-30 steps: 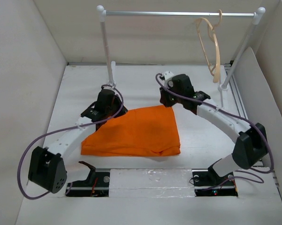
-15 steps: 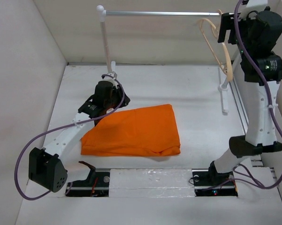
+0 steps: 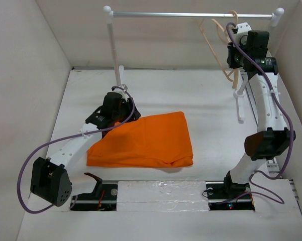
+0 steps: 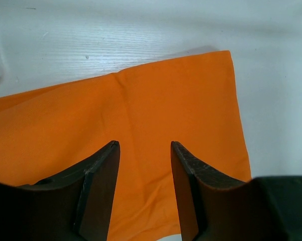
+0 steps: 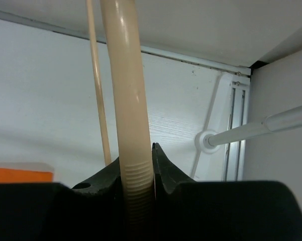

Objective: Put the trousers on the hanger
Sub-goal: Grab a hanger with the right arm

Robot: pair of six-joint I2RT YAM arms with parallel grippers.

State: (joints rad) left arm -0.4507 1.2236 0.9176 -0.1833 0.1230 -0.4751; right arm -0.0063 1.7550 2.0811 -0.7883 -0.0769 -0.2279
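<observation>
At far right, the right tool (image 5: 139, 165) pinches the hanger (image 5: 121, 75); the left tool (image 4: 144, 146) hovers, spread, over the folded trousers (image 3: 145, 138) on the bench (image 3: 211, 110).

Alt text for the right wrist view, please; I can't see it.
The right gripper is shut on the hanger, its thick beige bar pinched at a ribbed section between the dark fingers. A thin beige rod runs alongside on the left, a white post slants at right, and a sliver of the orange trousers shows lower left.
</observation>
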